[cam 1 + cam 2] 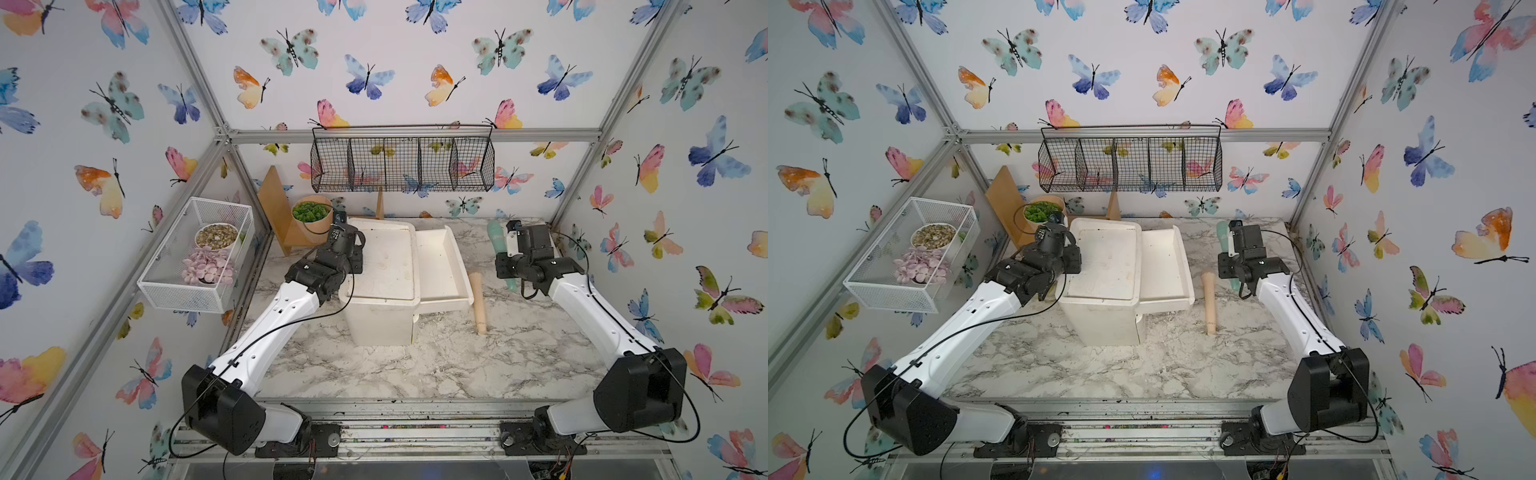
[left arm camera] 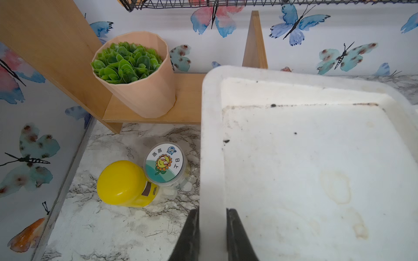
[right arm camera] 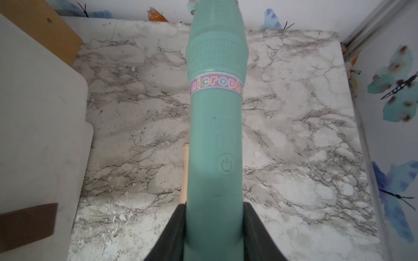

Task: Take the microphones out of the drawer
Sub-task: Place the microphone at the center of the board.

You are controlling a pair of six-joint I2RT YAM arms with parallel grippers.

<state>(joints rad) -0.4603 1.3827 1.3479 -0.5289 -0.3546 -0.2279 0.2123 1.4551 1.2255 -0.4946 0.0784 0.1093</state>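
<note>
Now, from the near edge of the marble-patterned desk (image 1: 436,365), we pass the pale wooden peg (image 1: 478,301) lying beside the pulled-out white plastic drawer (image 1: 440,266), which is bare. Our left gripper (image 2: 212,211) clamps the white cabinet (image 1: 382,266) by its rim. Toward the far right corner, our right gripper (image 3: 214,204) grips the teal plastic microphone (image 3: 214,113). We should lower it level, clear of the peg, then release.

Teal microphone (image 3: 214,135), white drawer unit (image 1: 384,270), marbled table (image 1: 415,365)
</note>
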